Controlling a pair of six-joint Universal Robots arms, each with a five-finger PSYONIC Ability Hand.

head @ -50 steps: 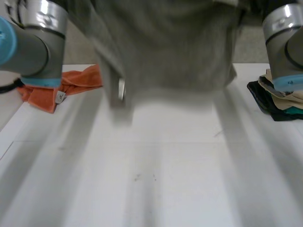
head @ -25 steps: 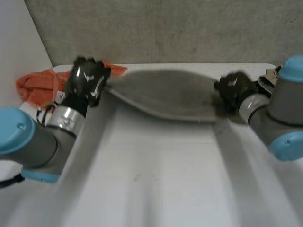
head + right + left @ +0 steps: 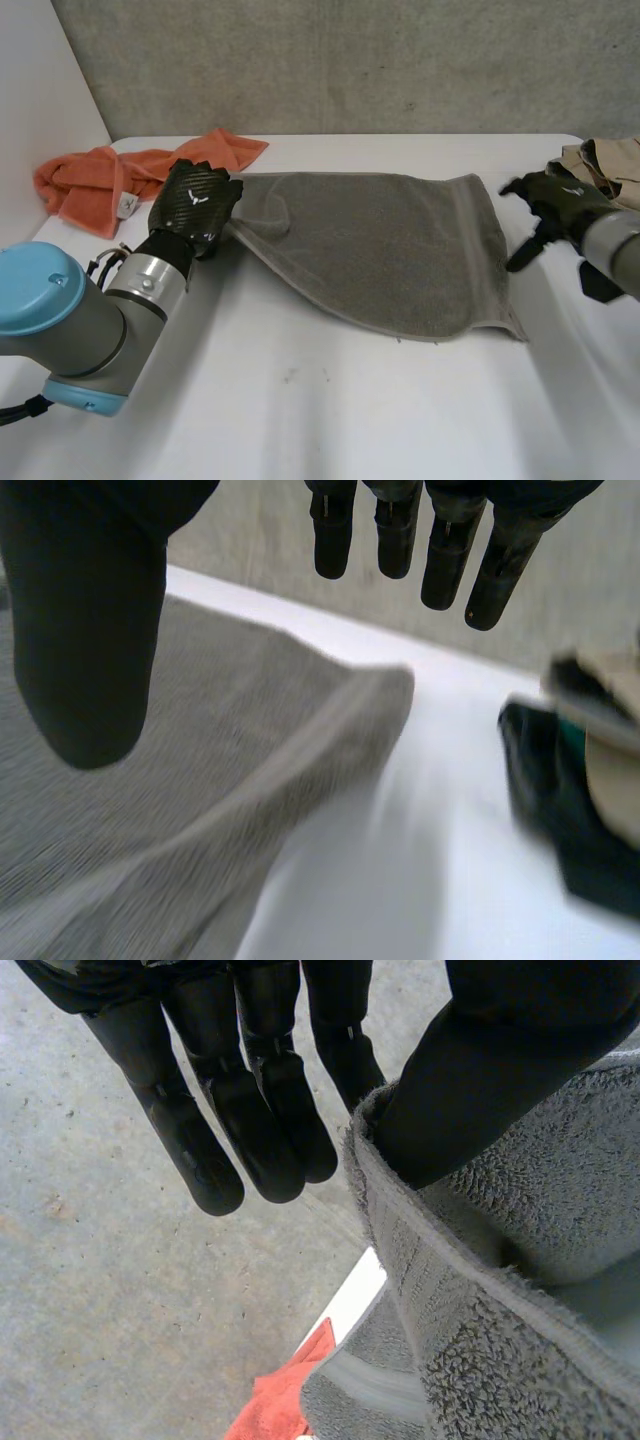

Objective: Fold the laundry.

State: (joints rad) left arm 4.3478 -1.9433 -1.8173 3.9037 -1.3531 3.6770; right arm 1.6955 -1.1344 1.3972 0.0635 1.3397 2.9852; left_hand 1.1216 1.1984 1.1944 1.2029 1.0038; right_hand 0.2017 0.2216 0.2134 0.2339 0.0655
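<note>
Grey arm (image 3: 105, 335), light-blue cap (image 3: 40, 285), black weave-patterned left hand (image 3: 195, 200)

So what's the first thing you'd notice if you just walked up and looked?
A big grey towel lies spread across the middle of the white table. The black left hand is at its left corner and the right hand is open beside its right edge. An orange cloth lies bunched at the table's far left.
</note>
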